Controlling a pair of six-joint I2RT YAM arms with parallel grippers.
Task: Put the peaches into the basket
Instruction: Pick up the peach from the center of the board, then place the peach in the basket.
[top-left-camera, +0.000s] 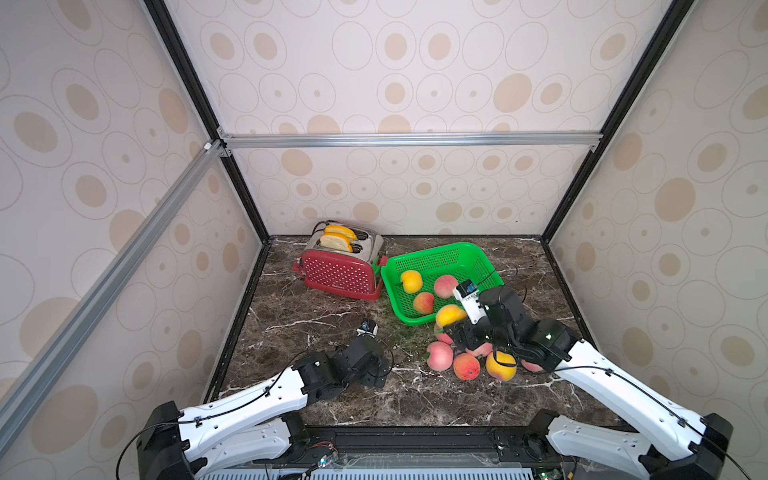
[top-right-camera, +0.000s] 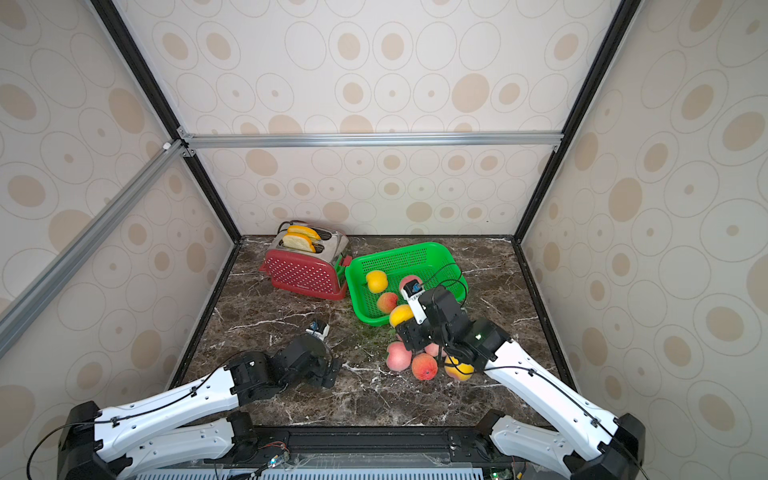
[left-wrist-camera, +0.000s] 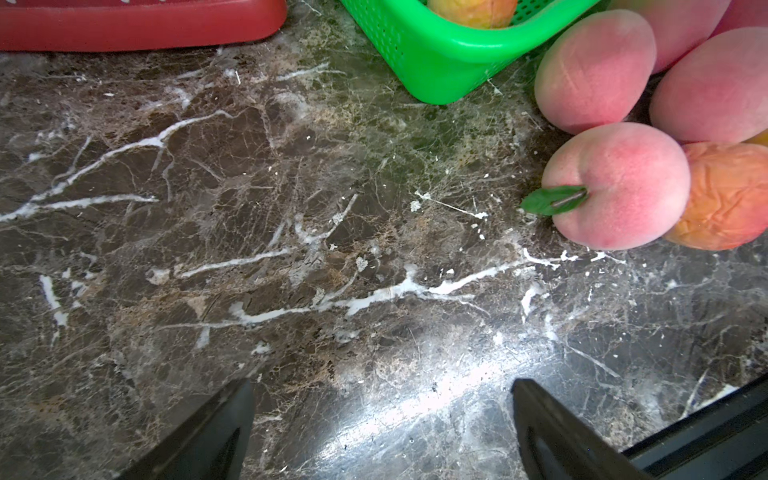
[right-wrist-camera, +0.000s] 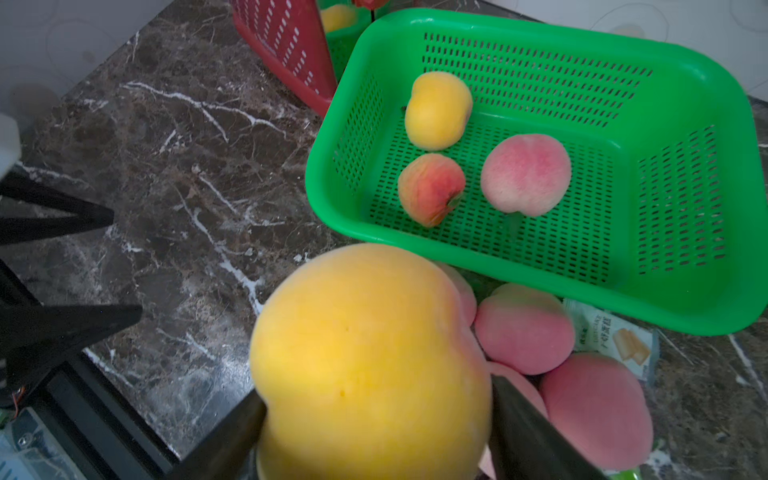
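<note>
Gripping a yellow peach (right-wrist-camera: 365, 353) in the right gripper (right-wrist-camera: 374, 409), jaws pressing on both its sides. Hanging at the near rim of the basket (right-wrist-camera: 457, 251), with the basket's open floor lying straight ahead of the jaws and three peaches (right-wrist-camera: 525, 174) resting inside. Leaving a pile of peaches (top-left-camera: 440, 355) on the table just beside that same rim. Holding the left gripper (left-wrist-camera: 382, 399) wide open and empty, well apart from the basket; judging the right arm far nearer for the drop.
</note>
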